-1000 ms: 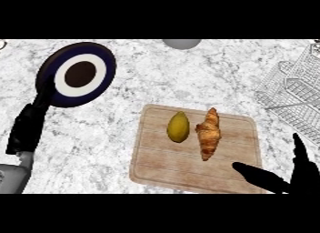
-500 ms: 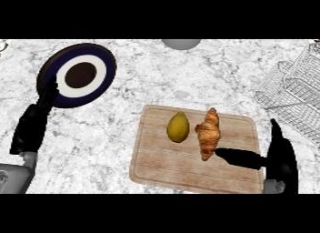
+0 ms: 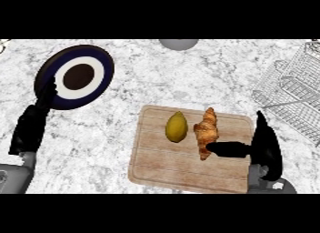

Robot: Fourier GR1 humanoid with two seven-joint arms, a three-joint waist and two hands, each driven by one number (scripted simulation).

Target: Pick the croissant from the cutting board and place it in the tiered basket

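The croissant [image 3: 206, 132], lying lengthwise up the cutting board [image 3: 189, 175], is being flanked just right by the open, empty right hand [image 3: 260, 148], thumb nearly touching

Single head view, looking steeply down on counter [image 3: 156, 86]; forearms enter from lower edge.

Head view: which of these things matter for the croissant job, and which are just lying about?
Job: golden-brown croissant; wooden cutting board; white wire tiered basket; right robot hand.
Lying about: yellow-green lemon-shaped fruit; navy and white round plate; left robot hand.
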